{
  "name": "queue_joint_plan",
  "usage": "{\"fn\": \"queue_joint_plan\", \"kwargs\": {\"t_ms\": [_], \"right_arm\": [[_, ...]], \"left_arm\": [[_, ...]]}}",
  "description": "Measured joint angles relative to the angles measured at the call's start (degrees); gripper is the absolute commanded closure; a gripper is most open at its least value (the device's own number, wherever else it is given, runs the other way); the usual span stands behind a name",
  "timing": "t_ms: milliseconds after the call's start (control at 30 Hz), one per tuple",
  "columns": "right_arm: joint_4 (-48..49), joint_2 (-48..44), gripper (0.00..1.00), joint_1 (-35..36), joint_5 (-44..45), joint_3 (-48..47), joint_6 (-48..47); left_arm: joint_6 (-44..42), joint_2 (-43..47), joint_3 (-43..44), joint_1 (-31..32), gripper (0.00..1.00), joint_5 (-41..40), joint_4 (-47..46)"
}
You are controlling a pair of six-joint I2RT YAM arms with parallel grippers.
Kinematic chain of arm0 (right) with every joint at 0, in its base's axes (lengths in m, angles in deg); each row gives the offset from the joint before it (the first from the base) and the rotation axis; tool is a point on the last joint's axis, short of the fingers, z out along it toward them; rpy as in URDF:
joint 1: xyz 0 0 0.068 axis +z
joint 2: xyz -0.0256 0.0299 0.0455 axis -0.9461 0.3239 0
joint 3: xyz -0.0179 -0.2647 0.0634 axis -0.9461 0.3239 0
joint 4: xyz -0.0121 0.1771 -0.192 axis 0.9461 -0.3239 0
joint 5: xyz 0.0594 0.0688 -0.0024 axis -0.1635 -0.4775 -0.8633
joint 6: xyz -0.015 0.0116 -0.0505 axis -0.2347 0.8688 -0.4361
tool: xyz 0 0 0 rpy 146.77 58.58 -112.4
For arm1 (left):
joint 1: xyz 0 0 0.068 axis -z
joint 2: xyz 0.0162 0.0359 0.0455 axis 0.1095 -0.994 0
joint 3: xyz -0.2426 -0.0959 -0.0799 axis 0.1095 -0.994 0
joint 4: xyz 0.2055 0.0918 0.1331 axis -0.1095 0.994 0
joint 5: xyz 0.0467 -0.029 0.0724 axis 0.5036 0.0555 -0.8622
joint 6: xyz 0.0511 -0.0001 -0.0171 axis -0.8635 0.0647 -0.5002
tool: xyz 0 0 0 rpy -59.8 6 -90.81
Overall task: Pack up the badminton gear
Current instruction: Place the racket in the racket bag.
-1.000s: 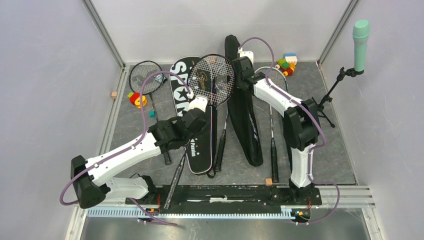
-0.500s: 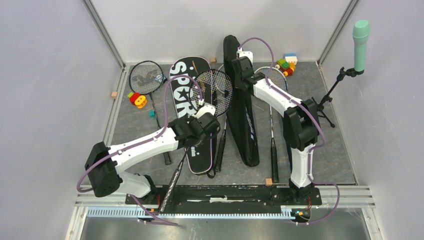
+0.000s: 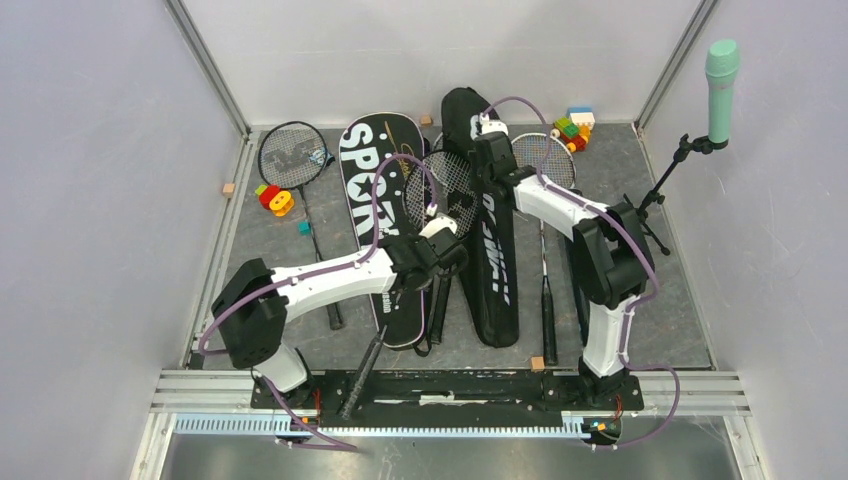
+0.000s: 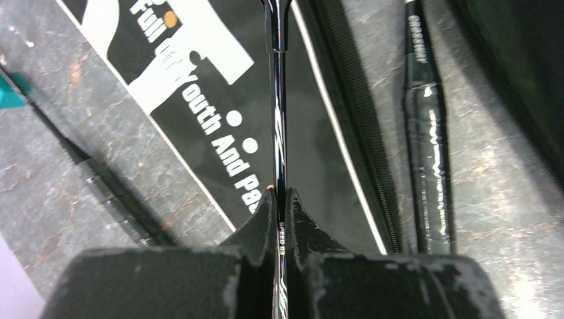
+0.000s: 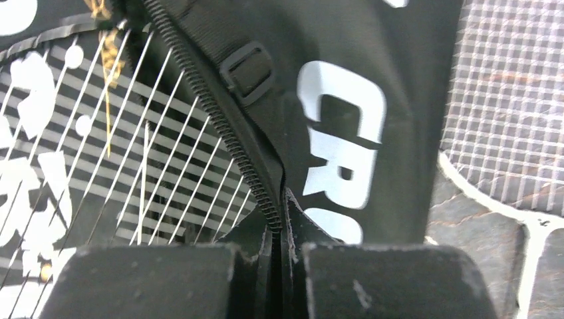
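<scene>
Since a second ago the left arm has swung rightward, carrying its racket (image 3: 440, 190) with it. The stringed head now sits lower, over the gap between the two bags, rather than up over the "SPORT" lettering. The right arm has brought the top of the CROSSWAY bag (image 3: 495, 270) leftward and down, so the bag lies flatter on the table (image 3: 650, 290).

The left end effector (image 4: 279, 199) is closed tight on the thin shaft of that racket. The shaft runs up out of the fingers over the SPORT bag (image 4: 199, 86), and the handle end reaches back to the rail at the arm bases. Just to the right of the shaft, a second racket's black wrapped handle (image 4: 425, 146) lies on the table beside the bag's edge.

The right end effector (image 5: 281, 199) is pinched shut on the CROSSWAY bag's opening edge, right at the zipper (image 5: 219, 126). The held racket's strings show to its left, beyond the zipper. A third racket (image 3: 545, 158) lies to the right of this bag, its head just beside the raised end.

A fourth racket (image 3: 290, 153) rests at the far left of the table, well apart from both arms. Toy blocks (image 3: 572, 128) sit at the far right corner, and more (image 3: 273, 198) lie near the left racket. The green microphone (image 3: 722, 75) stands on its stand at the right edge.
</scene>
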State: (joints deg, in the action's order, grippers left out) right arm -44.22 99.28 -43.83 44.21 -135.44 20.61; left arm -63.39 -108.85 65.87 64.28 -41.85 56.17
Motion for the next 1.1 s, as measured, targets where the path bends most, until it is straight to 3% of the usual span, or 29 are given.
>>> {"fn": "queue_joint_plan", "kwargs": {"t_ms": [267,567,767,1067,1100], "right_arm": [[11.6,-8.9,1.00,-0.5,-17.5,16.7,4.6],[23.4,-12.7,1.00,-0.8,-35.3,25.1,8.6],[37.4,-15.8,1.00,-1.3,-44.9,36.6,16.6],[53.2,-18.7,1.00,-1.6,-43.3,47.3,28.7],[53.9,-18.7,1.00,-1.7,-43.2,47.5,29.5]], "left_arm": [[0.1,-2.0,1.9,0.0,0.98,4.4,-10.8],[1.0,-4.8,2.7,-1.5,0.98,5.5,-21.1],[2.7,-5.8,1.9,-3.5,0.98,5.1,-27.0],[5.7,-10.5,1.7,-3.9,0.98,3.3,-33.2],[5.8,-10.6,1.7,-3.9,0.93,3.3,-33.7]]}}
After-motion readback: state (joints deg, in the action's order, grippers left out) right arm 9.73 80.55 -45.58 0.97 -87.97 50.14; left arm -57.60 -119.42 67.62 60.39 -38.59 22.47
